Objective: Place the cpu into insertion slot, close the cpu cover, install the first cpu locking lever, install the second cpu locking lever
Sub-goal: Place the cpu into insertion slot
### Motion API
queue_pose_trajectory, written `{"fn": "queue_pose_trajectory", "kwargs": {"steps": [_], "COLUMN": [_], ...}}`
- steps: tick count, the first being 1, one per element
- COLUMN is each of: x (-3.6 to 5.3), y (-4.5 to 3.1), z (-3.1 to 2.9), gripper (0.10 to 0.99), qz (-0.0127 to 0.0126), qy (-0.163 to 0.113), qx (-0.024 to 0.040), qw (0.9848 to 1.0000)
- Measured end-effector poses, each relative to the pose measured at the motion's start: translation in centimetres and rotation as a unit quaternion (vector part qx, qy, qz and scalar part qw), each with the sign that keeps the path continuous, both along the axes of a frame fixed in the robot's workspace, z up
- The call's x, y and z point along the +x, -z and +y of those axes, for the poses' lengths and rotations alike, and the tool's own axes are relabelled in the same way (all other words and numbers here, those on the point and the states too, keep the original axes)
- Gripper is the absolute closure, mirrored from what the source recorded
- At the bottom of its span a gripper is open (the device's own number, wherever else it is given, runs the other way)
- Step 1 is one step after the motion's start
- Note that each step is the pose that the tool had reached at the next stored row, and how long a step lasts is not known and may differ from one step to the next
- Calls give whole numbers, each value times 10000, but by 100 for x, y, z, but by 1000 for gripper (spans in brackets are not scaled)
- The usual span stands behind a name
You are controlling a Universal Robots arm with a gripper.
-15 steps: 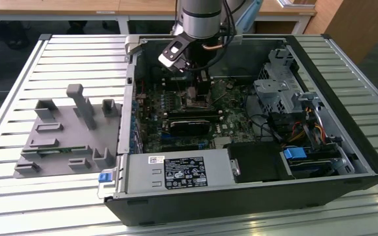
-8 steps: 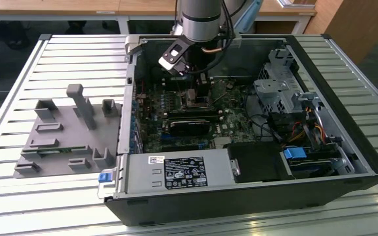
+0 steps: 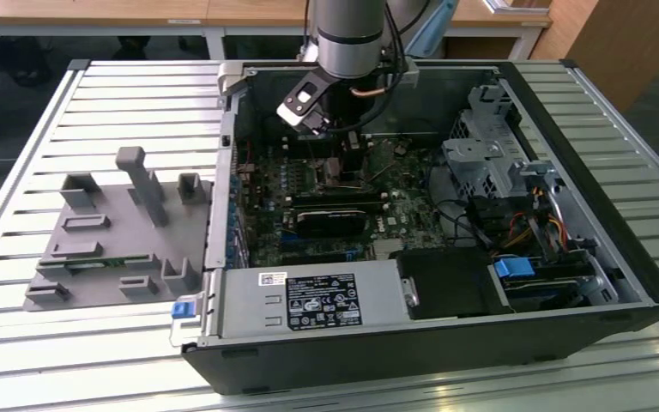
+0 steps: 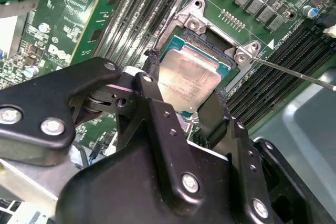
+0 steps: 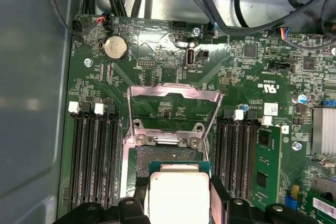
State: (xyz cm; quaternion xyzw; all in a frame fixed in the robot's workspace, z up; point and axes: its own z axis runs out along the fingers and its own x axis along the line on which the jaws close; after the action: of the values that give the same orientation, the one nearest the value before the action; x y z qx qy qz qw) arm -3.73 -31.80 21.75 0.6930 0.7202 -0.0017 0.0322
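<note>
Closest to the wrist cameras, my gripper (image 4: 185, 83) has its two black fingers (image 4: 153, 93) clamped on opposite edges of the cpu (image 4: 190, 72), whose dull silver top faces up. In the second wrist view the chip sits over the socket, with a strip of the dark socket bed showing along its far edge; I can't tell whether it is touching yet. In the first wrist view the socket (image 5: 157, 160) lies just beyond the chip. Behind it the cpu cover (image 5: 173, 91) stands hinged open, green board visible through its window. Black memory slots (image 5: 94, 156) flank the socket on both sides. Further back the motherboard (image 5: 157, 51) runs to the cables at the chassis wall. In the exterior view the arm (image 3: 349, 39) reaches down into the open computer case (image 3: 421, 352) on the slatted counter (image 3: 100, 103). A grey fixture (image 3: 100, 257) lies beside the case on the exterior view's left.
</note>
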Motion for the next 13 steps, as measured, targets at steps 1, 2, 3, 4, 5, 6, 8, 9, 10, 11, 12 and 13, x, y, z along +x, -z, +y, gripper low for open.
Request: {"fn": "queue_pose_trajectory", "kwargs": {"steps": [1, 2, 3, 4, 5, 6, 8, 9, 10, 11, 12, 13], "x": [0, 0, 0, 0, 0, 0, 1, 2, 3, 4, 3, 3], "y": [9, 17, 26, 34, 44, 53, 70, 78, 83, 87, 92, 97], "z": [4, 6, 8, 10, 12, 14, 18, 20, 22, 23, 23, 25], "gripper": [545, 545, 545, 545, 545, 545, 545, 545, 545, 545, 545, 545], "qz": [0, 1, 1, 1, 2, 2, 5, 5, 5, 5, 5, 5], "qy": [2, 5, 9, 15, 20, 23, 24, 24, 25, 32, 50, 79], "qx": [0, 0, 0, 0, 0, 0, 0, 0, 0, 0, 0, 0], "qw": [10000, 10000, 10000, 10000, 10000, 10000, 10000, 10000, 10000, 10000, 10000, 10000]}}
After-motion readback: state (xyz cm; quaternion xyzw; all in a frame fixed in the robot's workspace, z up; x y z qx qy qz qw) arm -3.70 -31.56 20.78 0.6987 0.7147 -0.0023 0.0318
